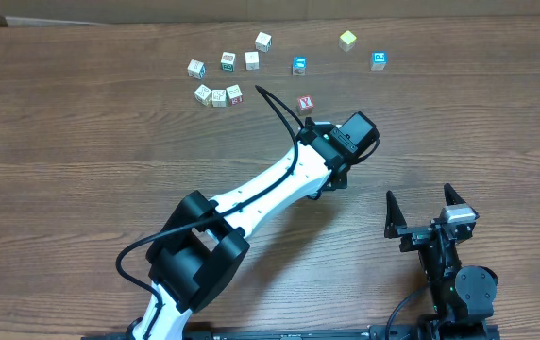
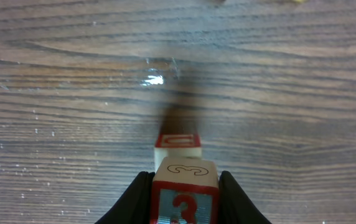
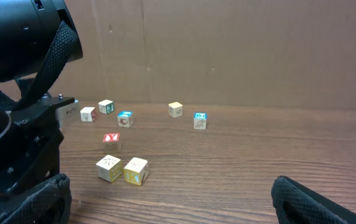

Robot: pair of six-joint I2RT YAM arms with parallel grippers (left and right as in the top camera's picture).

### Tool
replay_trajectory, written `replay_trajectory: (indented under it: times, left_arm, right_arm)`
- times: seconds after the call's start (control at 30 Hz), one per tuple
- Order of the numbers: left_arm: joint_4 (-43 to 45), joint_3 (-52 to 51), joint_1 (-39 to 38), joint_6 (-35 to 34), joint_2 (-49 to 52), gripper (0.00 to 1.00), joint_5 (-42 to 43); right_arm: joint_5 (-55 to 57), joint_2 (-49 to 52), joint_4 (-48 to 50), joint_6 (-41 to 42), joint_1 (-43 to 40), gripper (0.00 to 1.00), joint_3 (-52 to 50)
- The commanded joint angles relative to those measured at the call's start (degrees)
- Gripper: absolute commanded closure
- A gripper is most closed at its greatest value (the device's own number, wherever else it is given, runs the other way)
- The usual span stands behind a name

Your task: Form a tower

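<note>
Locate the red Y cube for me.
Overhead view: the red Y cube stands alone mid-table, between the blue-topped cube beyond it and the left arm's wrist.

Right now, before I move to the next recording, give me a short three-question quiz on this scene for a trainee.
1. True or false: the right gripper is closed on a cube.
2. What does the left gripper hold between its fingers?
A) a cube with a red 3
B) a yellow ball
C) nothing
3. Fill in: in the overhead view, the red-marked cube nearest the left arm shows the letter ___.

Key
1. False: its jaws stand wide apart with nothing between them.
2. A
3. Y
</note>
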Motion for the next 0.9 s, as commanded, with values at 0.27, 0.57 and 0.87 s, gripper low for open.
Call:
replay_trajectory:
  times: [0.27,0.57,0.87]
  left_arm:
    - [0.07,-0.98,-0.5,-0.33,1.57,0.8,0.04]
    - [0.09,-0.96,-0.39,-0.33,1.57,0.78,-1.6]
    - [-0.17,-0.96,-0.39,-0.33,1.57,0.76,-2.71]
  right_arm:
    - [-0.31,-0.35,0.37,0.37,0.04,0.0,-0.59]
    - [-0.31,-0.35,0.37,0.37,0.04,0.0,-0.59]
    - [-0.31,-0.35,0.37,0.37,0.04,0.0,-0.59]
